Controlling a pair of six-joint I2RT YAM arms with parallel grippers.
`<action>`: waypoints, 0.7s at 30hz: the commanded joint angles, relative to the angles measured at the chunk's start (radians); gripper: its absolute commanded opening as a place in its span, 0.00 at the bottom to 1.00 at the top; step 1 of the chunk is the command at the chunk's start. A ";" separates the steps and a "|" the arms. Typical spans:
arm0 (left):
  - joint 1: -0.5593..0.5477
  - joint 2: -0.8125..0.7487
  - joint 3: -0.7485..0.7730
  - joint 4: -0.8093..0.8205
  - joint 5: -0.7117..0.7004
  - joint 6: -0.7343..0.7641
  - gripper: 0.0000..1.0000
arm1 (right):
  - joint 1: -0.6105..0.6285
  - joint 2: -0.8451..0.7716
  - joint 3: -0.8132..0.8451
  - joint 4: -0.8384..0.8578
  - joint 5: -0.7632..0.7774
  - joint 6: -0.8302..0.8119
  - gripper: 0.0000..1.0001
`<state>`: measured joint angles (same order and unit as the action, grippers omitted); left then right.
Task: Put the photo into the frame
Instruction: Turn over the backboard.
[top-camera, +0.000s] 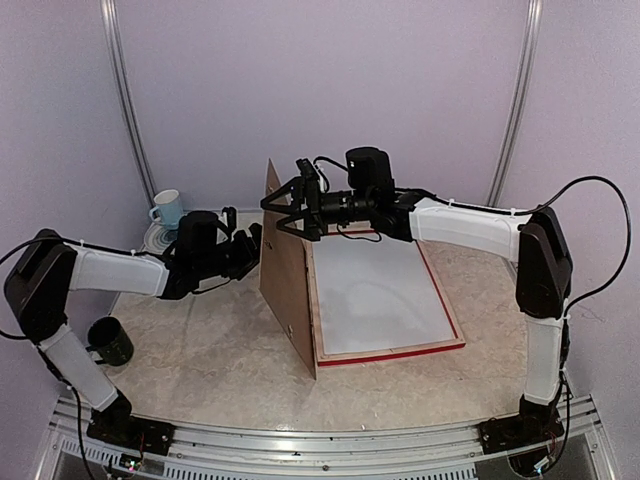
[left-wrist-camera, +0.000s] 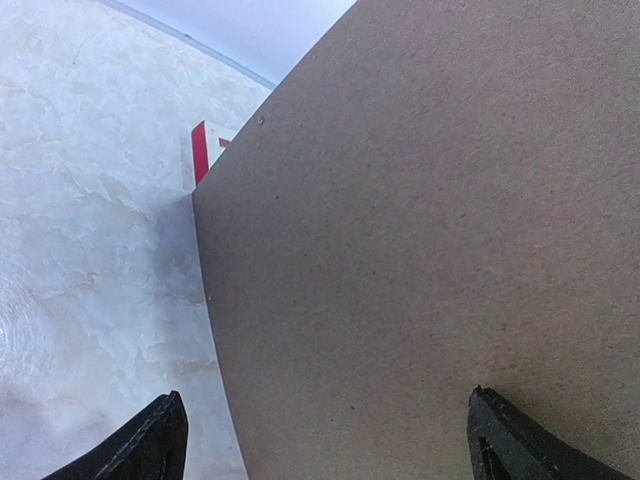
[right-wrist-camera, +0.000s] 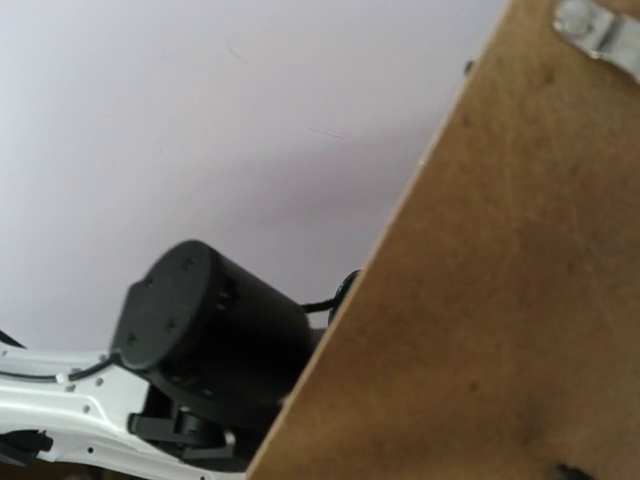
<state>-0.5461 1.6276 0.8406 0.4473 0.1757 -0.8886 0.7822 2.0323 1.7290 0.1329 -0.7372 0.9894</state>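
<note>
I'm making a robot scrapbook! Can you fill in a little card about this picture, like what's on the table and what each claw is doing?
frame: red, lying flat on the table
inside it: white sheet; photo or not, cannot tell
brown board: standing on its edge along the frame's left side
left claw: open, facing the board's outer side
right claw: at the board's top edge; open, not gripping
also there: blue mug, dark mug
</note>
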 joint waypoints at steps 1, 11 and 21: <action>0.009 -0.071 0.022 0.018 0.022 0.015 0.96 | -0.006 -0.028 -0.018 0.019 -0.002 -0.002 0.99; 0.011 -0.186 0.025 -0.011 0.033 0.016 0.99 | -0.016 -0.030 -0.052 0.019 0.011 -0.008 0.99; 0.009 -0.243 0.015 -0.010 0.036 0.006 0.99 | -0.030 -0.055 -0.134 0.062 0.016 0.003 0.99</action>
<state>-0.5335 1.4136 0.8406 0.4221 0.1860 -0.8886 0.7609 2.0174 1.6234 0.1669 -0.7288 0.9924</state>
